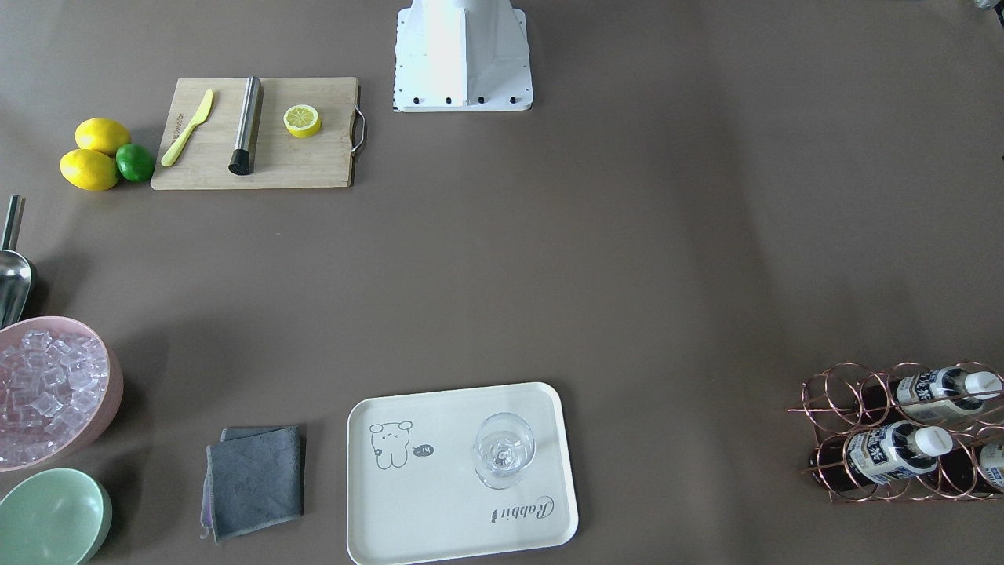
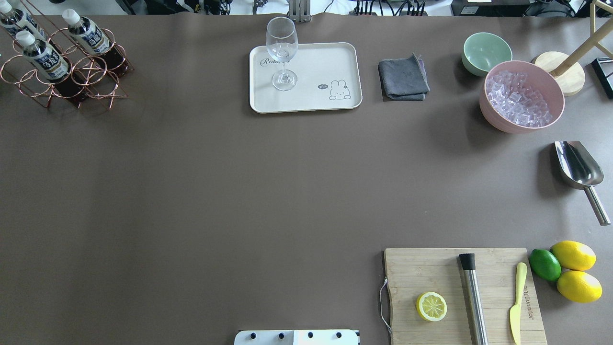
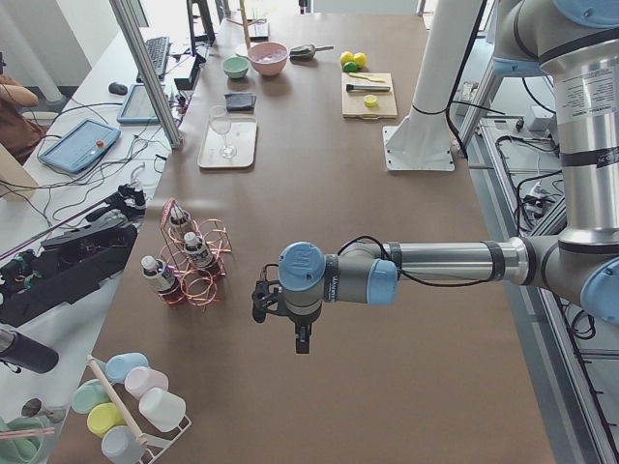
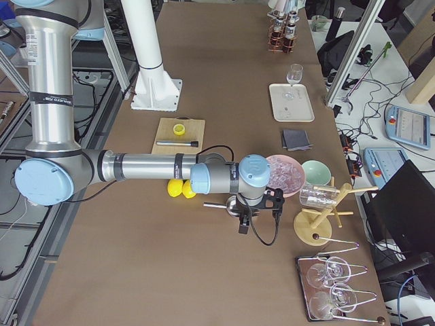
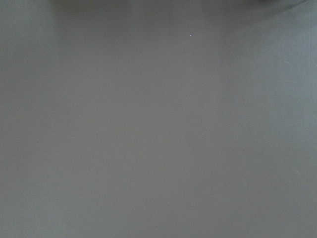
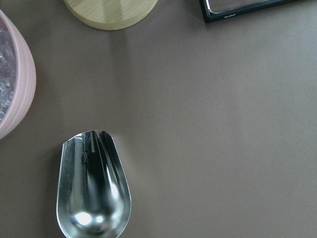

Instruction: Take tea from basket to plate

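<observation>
Tea transfer: opening step, approach not yet made.
Left fingers, right fingers: empty, whether open or closed cannot be told; both above worktop. Tea stands in basket, well apart from plate. Next likely: left reach to basket.

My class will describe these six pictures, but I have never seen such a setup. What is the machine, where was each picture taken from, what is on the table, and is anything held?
A robot with two arms stands at a brown table. Two pictures look down from opposite sides, two look along the table from its ends, two come from wrist cameras. Three tea bottles sit in the wire basket. A glass stands on the cream plate. Also there: grey cloth, green bowl, pink bowl of ice, metal scoop, cutting board with half a lemon. The left fingers and right fingers hang above the table, apparently holding nothing.
</observation>
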Controlling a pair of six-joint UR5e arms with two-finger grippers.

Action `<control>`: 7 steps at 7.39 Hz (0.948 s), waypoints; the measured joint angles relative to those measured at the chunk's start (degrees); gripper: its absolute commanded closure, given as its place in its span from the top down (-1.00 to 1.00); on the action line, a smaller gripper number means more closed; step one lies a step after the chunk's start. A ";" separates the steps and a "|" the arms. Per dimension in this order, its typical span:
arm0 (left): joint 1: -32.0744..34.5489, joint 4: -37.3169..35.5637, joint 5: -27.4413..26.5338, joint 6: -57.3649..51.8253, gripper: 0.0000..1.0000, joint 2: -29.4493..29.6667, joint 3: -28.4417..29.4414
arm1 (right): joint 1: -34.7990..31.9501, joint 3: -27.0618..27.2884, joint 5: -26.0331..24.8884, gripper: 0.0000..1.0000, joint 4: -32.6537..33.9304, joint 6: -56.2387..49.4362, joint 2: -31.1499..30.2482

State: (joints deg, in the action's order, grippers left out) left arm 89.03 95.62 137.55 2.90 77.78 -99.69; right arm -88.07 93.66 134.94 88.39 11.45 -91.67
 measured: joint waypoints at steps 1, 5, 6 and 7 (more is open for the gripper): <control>0.00 0.00 0.00 0.00 0.96 0.00 0.01 | -0.04 0.34 -0.02 1.00 0.02 0.03 -0.09; 0.00 0.00 0.00 0.09 0.96 -0.08 -0.27 | 0.02 0.36 -0.61 1.00 -0.27 -0.16 -0.13; 0.00 0.00 0.00 0.08 0.96 -0.08 -0.31 | 0.10 0.40 -0.95 1.00 -0.34 -0.40 -0.12; 0.00 0.00 0.00 0.05 0.96 -0.09 -0.38 | 0.10 0.40 -1.15 1.00 -0.38 -0.58 -0.33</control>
State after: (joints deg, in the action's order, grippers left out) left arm 89.03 95.62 137.55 2.95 77.69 -100.07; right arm -87.98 94.05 133.80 88.01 10.87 -92.00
